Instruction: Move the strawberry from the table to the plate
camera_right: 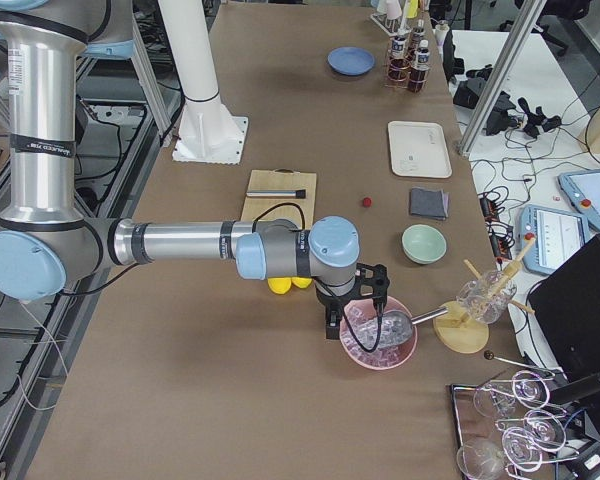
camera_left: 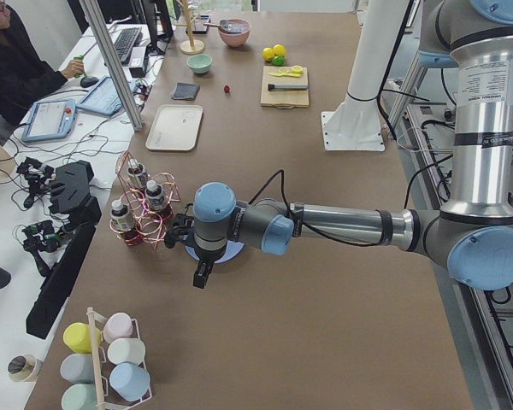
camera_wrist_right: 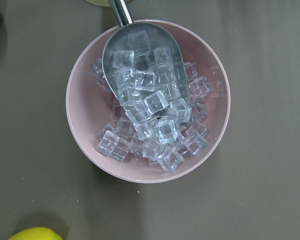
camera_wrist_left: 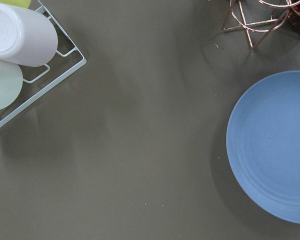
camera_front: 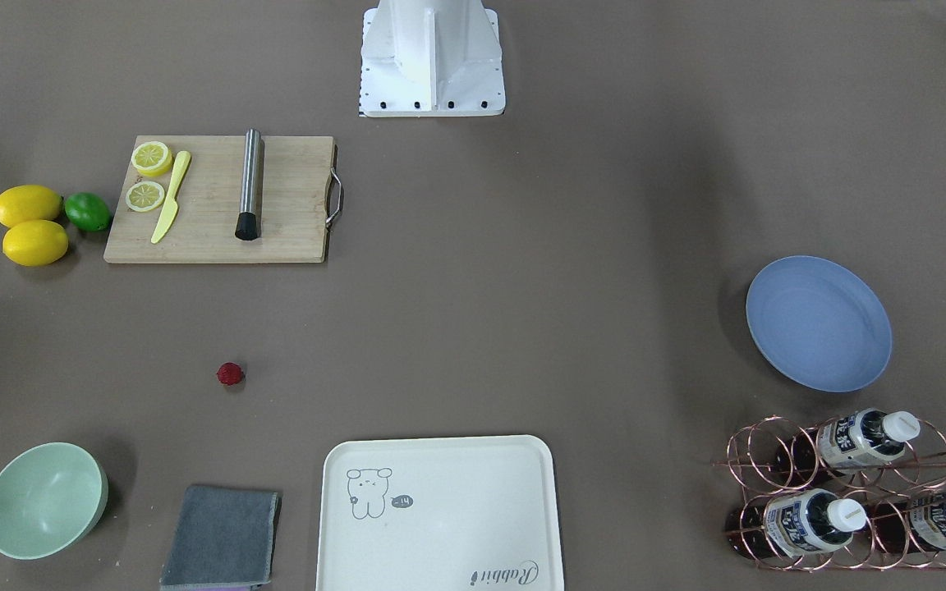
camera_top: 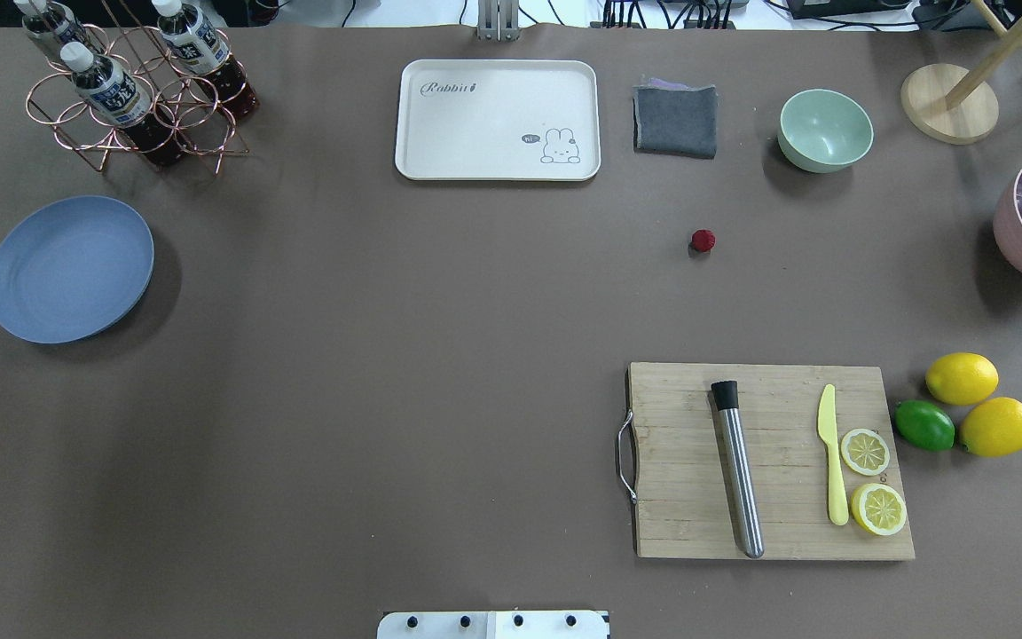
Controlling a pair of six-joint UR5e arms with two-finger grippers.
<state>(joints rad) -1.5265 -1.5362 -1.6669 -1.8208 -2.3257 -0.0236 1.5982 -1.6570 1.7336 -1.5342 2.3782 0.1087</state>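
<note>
The left gripper (camera_left: 202,278) was held near the round periwinkle-blue plate (camera_wrist_left: 270,145); it was open.
The right gripper (camera_right: 352,318), equally open, was held above a pink ice-filled bowl (camera_wrist_right: 215,70); the tiny dark-red strawberry (camera_top: 702,240) was seen on the grey-brown table (camera_top: 387,355).

The left gripper (camera_left: 203,275) and right gripper (camera_right: 355,318) show only in side views, their jaws open. The left arm (camera_left: 325,224) hides most of the plate (camera_left: 233,253); the overhead view cuts off the pink ice bowl (camera_top: 1021,240) at the table's (camera_top: 387,355) right edge.
</note>
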